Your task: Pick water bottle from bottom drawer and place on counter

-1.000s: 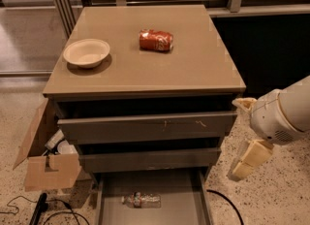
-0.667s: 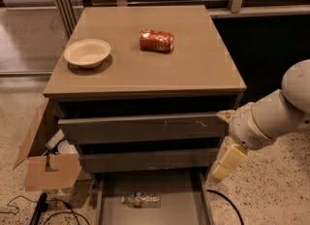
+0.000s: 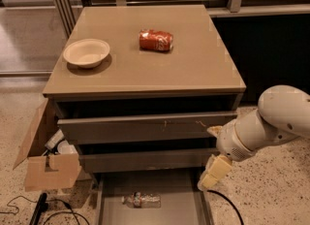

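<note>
Currently the tool (image 3: 213,173) hangs by the right rim of the bottom drawer (image 3: 180,206), at about 3 o'clock from the water bottle (image 3: 141,200), which lies on its side on the drawer floor; the tool is apart. As I judge it, the middle drawer front (image 3: 145,161) overhangs at the bottle's 12 o'clock, so a steep descent could strike it, and a round bottle lying flat may roll from a glancing touch. Later, a careless set-down on the surface (image 3: 193,73) could knock the red soda can (image 3: 156,40) or bowl (image 3: 86,52)

Glossy counter (image 3: 193,69); plastic gripper (image 3: 208,178) beside bottom drawer (image 3: 180,205)
</note>
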Robot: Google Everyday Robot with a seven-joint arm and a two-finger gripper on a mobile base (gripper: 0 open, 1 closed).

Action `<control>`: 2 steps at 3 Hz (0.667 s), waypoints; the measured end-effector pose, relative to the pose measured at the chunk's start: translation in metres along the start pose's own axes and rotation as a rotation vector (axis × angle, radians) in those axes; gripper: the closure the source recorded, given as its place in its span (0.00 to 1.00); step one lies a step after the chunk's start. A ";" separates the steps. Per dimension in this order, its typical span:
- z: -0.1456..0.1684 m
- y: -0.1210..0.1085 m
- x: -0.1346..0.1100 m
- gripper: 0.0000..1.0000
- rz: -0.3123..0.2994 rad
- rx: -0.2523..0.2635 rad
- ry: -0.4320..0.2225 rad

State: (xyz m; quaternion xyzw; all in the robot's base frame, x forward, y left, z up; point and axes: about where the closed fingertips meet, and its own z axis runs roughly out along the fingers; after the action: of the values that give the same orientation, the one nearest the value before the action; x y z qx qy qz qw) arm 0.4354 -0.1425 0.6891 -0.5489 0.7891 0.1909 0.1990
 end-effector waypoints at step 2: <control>0.087 -0.003 0.039 0.00 0.005 -0.074 -0.055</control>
State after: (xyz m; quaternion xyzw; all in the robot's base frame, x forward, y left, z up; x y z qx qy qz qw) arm 0.4352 -0.1297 0.5946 -0.5485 0.7770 0.2354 0.1998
